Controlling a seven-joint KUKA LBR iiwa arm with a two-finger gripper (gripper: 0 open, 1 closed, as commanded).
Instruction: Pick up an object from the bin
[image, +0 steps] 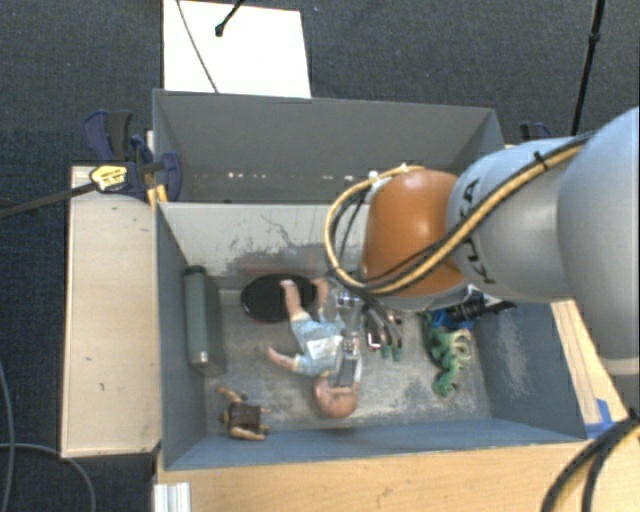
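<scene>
Orange wrist cover (410, 230) of the arm sits nearest the lens, above the middle of the bin (300, 140). Tool (350, 362) is low over 1 doll (312, 340) in pale blue clothes, which lies mid-floor with its head toward the near wall. Tool state: cannot tell, released or clenched. 1 black disc (268, 298) just behind the doll. 1 grey cylinder (198, 318) along the left wall. 1 small brown figure (243, 415) near-left corner. 1 green toy (447, 355) right of the tool, apart from the doll.
</scene>
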